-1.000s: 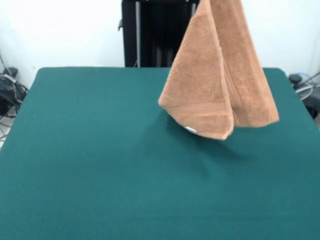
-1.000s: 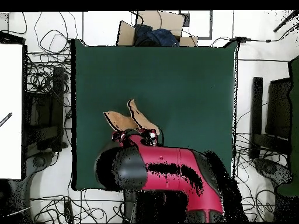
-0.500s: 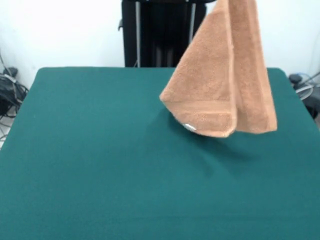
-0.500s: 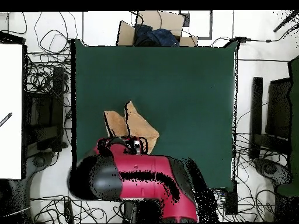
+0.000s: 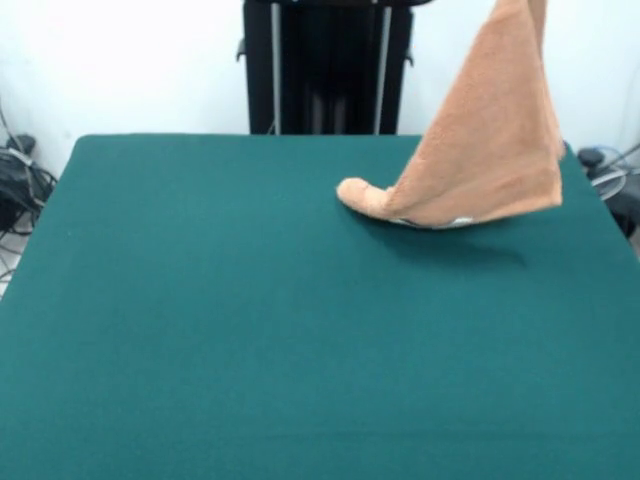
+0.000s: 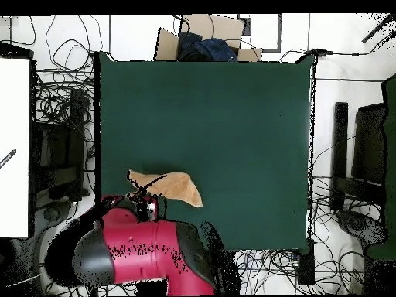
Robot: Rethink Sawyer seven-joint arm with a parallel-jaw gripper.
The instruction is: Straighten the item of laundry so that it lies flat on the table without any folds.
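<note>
The item of laundry (image 5: 490,150) is a light orange-tan towel hanging as a folded cone from the picture's top right. Its lower edge rests on the green table (image 5: 200,320), and one corner curls into a small roll on the felt at the left. In the overhead view the towel (image 6: 174,187) shows as a narrow tan shape near the table's (image 6: 232,116) lower left part. The gripper (image 6: 145,203) sits right at the towel's edge under the red arm's head, holding the cloth up. The grip point is above the frame in the front view.
The red and black arm (image 6: 131,251) covers the table's lower left corner in the overhead view. A cardboard box (image 6: 205,42) sits past the far edge, and cables ring the table. The black pedestal (image 5: 325,65) stands behind the table in the front view.
The arm has carried the towel sideways toward the table's edge. The hanging bottom edge, earlier clear of the felt, now touches down and curls.
</note>
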